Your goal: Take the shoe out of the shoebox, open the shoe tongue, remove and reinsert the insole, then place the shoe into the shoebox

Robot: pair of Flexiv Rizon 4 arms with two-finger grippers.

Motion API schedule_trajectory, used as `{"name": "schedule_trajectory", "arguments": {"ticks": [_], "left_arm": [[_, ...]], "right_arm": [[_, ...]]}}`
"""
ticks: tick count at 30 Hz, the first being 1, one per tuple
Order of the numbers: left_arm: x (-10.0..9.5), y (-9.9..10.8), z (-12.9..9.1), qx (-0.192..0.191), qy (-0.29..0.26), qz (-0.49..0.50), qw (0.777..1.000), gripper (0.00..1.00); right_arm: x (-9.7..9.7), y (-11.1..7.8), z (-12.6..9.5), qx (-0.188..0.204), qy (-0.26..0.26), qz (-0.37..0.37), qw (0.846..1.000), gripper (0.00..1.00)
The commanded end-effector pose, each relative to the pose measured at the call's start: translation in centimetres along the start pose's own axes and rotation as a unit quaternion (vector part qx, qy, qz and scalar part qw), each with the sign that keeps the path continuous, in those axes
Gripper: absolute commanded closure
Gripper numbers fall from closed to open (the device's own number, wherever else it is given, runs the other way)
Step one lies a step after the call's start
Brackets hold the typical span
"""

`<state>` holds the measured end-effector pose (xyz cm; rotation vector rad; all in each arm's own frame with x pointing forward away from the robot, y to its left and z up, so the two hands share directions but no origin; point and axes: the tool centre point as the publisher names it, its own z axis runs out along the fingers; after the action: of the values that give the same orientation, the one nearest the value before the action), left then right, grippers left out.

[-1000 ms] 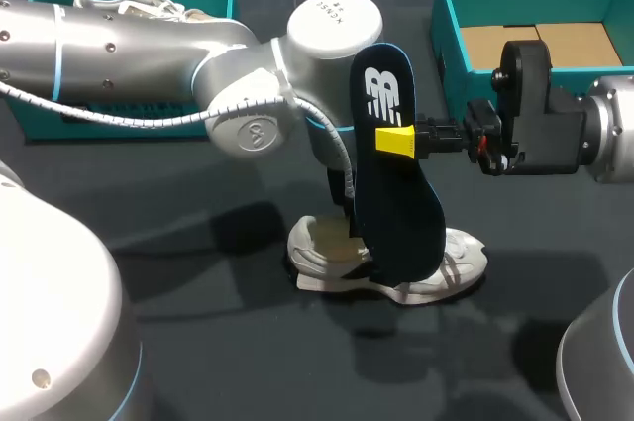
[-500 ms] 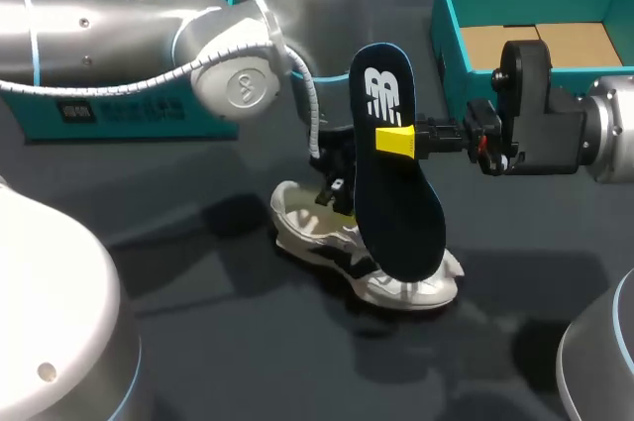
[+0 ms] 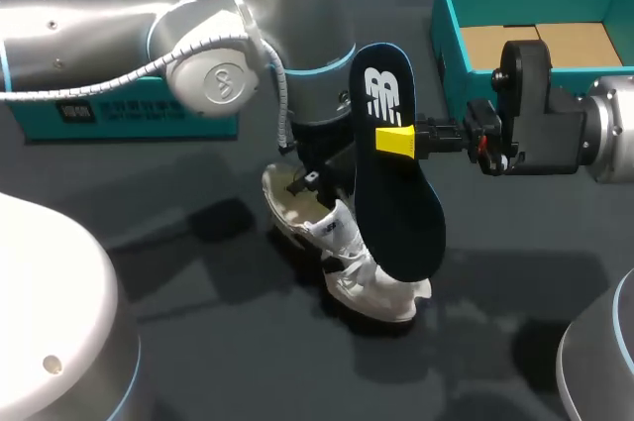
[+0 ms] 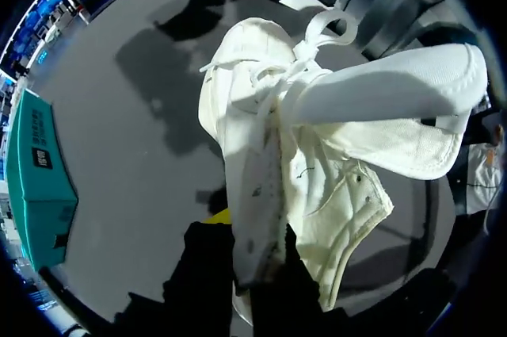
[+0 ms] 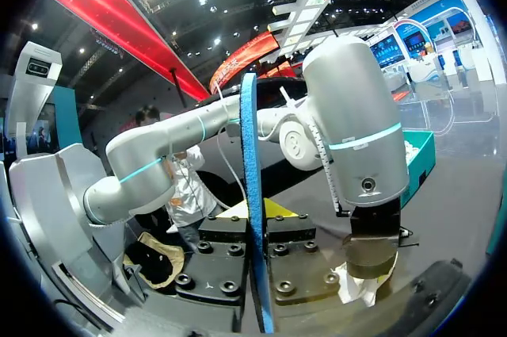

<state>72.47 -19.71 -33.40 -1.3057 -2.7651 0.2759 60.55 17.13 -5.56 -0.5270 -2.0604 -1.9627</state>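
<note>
The L gripper (image 3: 309,181) has its jaws clamped on the white shoe (image 3: 349,255). They pinch the thin side wall by the shoe's opening, one finger inside and one outside. The rest of the shoe sticks out ahead of the jaws, laces (image 4: 317,36) and all, w/ the toe end low over the dark table (image 3: 198,272). Can't tell if the heel end touches the table.

The R gripper (image 3: 396,141) has its jaws shut tight on the dark blue insole (image 3: 396,213). The insole stands up tall btwn the jaws. Its top end is above them and its long bottom end hangs down below them, over the shoe. The R gripper is well above the L one.

A teal shoebox (image 3: 446,15) w/ brown card in it sits behind the R gripper. Another teal box (image 3: 129,119) sits off behind the L arm
</note>
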Motion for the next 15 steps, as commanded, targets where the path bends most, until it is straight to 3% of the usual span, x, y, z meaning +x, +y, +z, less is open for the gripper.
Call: {"name": "schedule_trajectory", "arguments": {"ticks": [1,15], "left_arm": [[-0.10,0.52,-0.39,-0.008,0.011,0.093,0.996,1.00],[-0.72,0.80,-0.42,-0.009,-0.001,0.227,0.974,1.00]], "right_arm": [[0.08,-0.15,0.16,-0.001,-0.002,0.000,1.000,1.00],[0.08,-0.15,0.16,-0.001,-0.002,0.000,1.000,1.00]]}}
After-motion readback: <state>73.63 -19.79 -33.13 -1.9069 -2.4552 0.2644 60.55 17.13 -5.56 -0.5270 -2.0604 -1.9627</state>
